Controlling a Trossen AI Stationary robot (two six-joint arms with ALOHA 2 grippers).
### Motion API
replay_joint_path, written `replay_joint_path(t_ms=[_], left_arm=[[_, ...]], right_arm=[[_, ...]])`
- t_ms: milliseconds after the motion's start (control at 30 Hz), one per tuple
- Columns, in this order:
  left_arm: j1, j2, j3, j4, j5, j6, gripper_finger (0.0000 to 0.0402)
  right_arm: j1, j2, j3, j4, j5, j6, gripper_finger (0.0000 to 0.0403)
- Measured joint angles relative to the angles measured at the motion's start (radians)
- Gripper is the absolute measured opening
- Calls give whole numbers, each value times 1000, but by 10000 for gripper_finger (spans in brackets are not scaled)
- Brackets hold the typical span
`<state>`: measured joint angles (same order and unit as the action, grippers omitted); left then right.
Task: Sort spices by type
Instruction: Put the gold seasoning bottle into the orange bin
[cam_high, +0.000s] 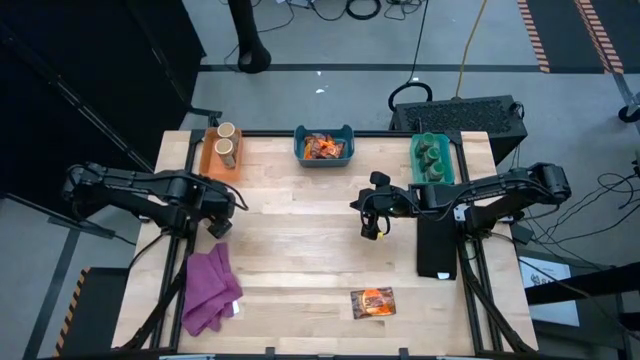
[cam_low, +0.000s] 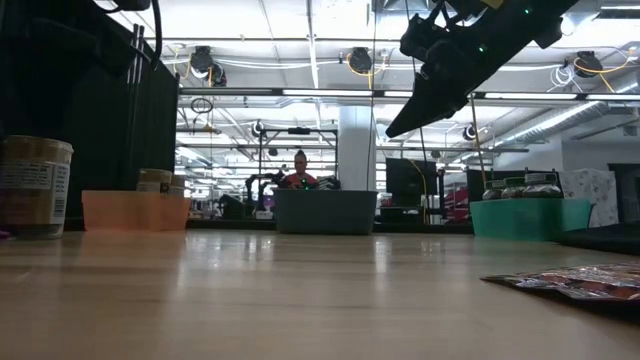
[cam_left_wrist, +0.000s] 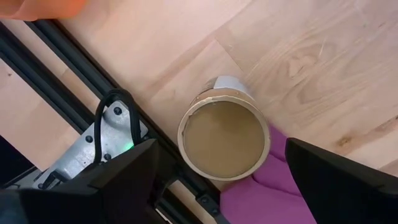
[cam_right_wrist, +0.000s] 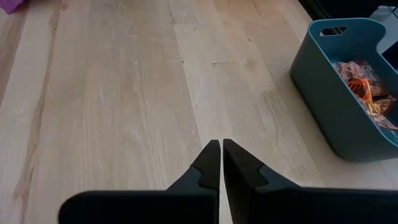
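Your left gripper (cam_left_wrist: 217, 177) sits right at the table's left edge, fingers spread wide over a tan jar (cam_left_wrist: 224, 138) that stands upright beside the purple cloth (cam_high: 211, 288), touching its edge. Your right gripper (cam_high: 369, 228) hangs over the bare middle of the table (cam_high: 300, 240), fingers pinched together on nothing. One packet (cam_high: 373, 302) lies alone near the front edge, wide open wood all around it. Along the back: orange bin (cam_high: 210, 160) with two tan jars, blue bin (cam_high: 324, 157) with packets, teal bin (cam_high: 433, 172) with green jars.
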<state>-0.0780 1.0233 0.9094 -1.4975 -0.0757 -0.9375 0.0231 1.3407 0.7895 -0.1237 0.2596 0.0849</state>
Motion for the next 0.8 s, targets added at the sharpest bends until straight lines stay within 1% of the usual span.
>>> replay_joint_path(t_ms=[400, 633, 800], left_arm=[[0, 0, -1, 8, -8, -27, 354], [0, 0, -99, 63, 15, -51, 354], [-1, 1, -94, 74, -26, -48, 352]], right_arm=[[0, 0, 0, 0, 0, 0, 0], [0, 0, 0, -2, -1, 0, 0], [0, 0, 0, -3, -2, 0, 0]])
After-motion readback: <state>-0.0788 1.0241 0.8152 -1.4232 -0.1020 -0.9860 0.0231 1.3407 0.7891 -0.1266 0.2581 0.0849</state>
